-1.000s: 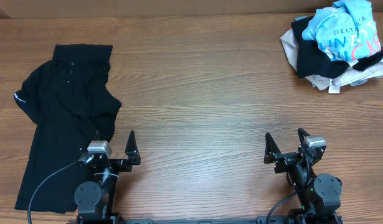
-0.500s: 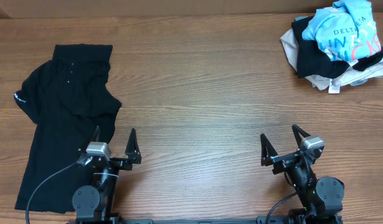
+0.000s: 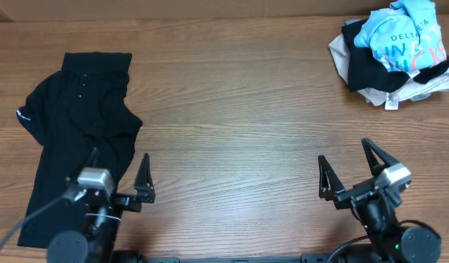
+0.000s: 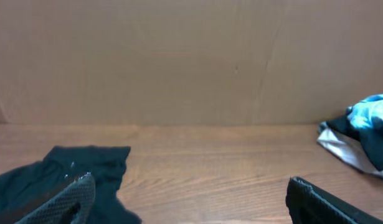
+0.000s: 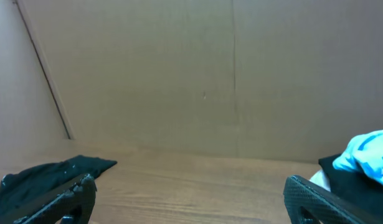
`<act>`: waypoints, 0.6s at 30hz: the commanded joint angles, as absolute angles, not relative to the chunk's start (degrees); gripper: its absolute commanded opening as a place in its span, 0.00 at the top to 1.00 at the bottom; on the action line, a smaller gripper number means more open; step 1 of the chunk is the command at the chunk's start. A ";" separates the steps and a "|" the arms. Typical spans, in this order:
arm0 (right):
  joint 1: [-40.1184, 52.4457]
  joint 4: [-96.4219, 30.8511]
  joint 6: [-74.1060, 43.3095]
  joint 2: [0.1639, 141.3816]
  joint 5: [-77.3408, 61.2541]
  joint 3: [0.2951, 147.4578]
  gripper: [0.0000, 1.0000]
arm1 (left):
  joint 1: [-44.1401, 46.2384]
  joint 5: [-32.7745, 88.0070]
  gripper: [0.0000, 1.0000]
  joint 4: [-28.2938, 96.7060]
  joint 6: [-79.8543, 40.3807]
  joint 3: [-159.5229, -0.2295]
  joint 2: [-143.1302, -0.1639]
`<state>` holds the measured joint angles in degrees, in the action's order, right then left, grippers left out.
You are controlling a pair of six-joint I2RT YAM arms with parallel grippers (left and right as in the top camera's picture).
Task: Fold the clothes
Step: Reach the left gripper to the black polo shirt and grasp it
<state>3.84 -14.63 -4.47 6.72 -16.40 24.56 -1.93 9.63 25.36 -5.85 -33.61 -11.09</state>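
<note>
The black polo shirt (image 3: 74,128) lies crumpled lengthwise at the table's left, collar end toward the back, a small white logo on its left sleeve. It also shows in the left wrist view (image 4: 60,174) and in the right wrist view (image 5: 48,171). My left gripper (image 3: 116,174) is open and empty at the front left, its left finger over the shirt's lower part. My right gripper (image 3: 350,162) is open and empty at the front right, far from the shirt. Both sets of jaws show wide apart in the left wrist view (image 4: 191,199) and the right wrist view (image 5: 191,196).
A heap of clothes sits at the back right corner: a light-blue tee with lettering (image 3: 403,33) on top of black and beige garments (image 3: 370,80). A brown cardboard wall (image 4: 191,62) stands behind the wooden table (image 3: 239,109).
Both arms have risen. The left gripper shifted left over the shirt's lower part, the right gripper shifted right. The shirt has not moved.
</note>
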 commanded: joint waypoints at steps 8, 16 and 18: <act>4.16 -35.99 -4.71 37.56 -16.58 52.14 0.00 | -2.26 14.96 0.00 45.78 1.06 -63.75 -43.66; 4.16 -43.07 -4.75 64.03 -19.90 66.81 0.00 | -2.28 22.39 0.00 47.90 9.21 -73.25 -64.25; 4.16 -40.25 -4.73 68.86 -23.49 66.78 0.00 | -2.31 22.13 0.00 46.28 9.21 -73.25 -68.14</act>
